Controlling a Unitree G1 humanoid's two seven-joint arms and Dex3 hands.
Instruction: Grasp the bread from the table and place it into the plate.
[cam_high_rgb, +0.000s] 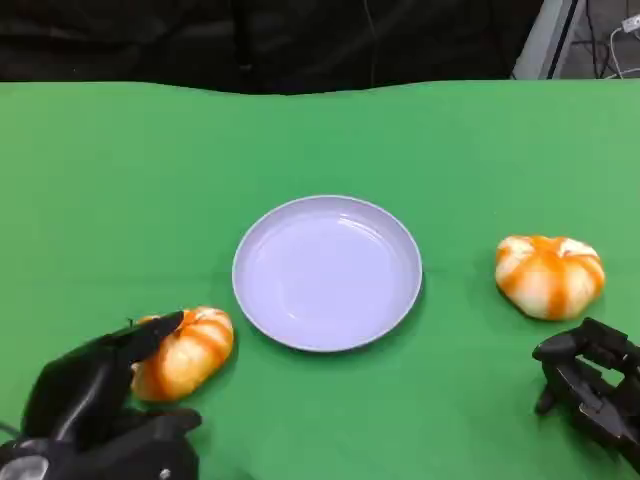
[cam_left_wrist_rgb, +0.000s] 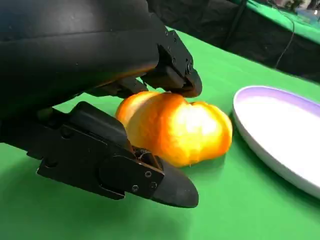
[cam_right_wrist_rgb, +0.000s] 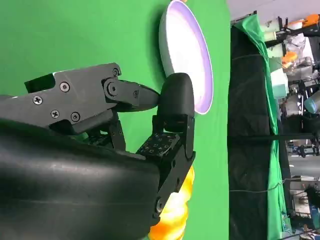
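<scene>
**Risk of a loose hold on the left bread**

At lower left of the head view: left hand around the near bread, one of its fingers lying over the top of the bun. In the left wrist view, bread between an upper finger and a lower one, both touching or nearly touching; firm grip or not, cannot tell. Bun resting on the green worktop, just beside the plate but not in it.

Possible trouble: round, soft-looking bun, so likely to squeeze out sideways if pinched off-centre, or to roll toward the plate rim and bump it. Lifting too low could knock the rim and shift the plate.

In the centre: plate with nothing in it.

At right: second bread on the worktop, well apart from the plate. At lower right, right hand near it, fingers curled in, holding nothing. Danger of nudging this bun away when reaching.
</scene>
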